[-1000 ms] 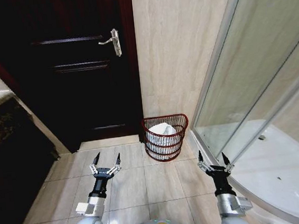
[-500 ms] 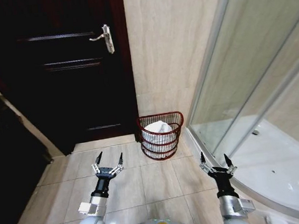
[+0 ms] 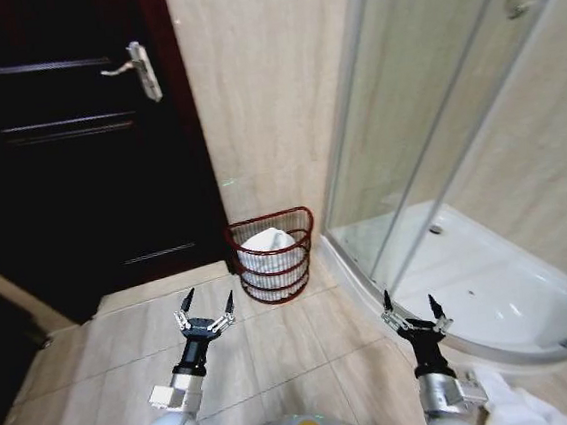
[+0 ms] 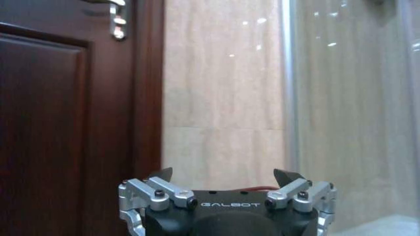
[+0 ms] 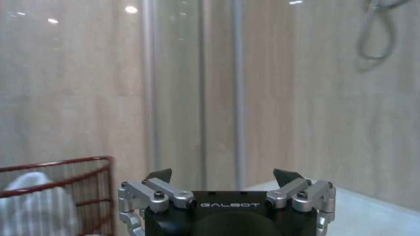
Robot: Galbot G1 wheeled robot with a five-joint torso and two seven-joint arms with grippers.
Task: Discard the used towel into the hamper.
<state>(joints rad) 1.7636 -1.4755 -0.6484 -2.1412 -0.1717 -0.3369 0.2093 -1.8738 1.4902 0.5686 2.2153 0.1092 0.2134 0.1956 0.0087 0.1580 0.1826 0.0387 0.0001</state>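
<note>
The hamper stood on the floor against the wall, between the dark door and the shower glass, with a white towel already inside. The left claw and right claw hung spread and empty, well apart from it. A risk, as I judged it, was the base clipping the light hamper and tipping it.

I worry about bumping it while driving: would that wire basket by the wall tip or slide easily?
Probably light: the basket is open wire holding only white cloth. It narrows toward the bottom, so a nudge at the rim might tip it. On the glossy floor tiles it would likely slide too.
</note>
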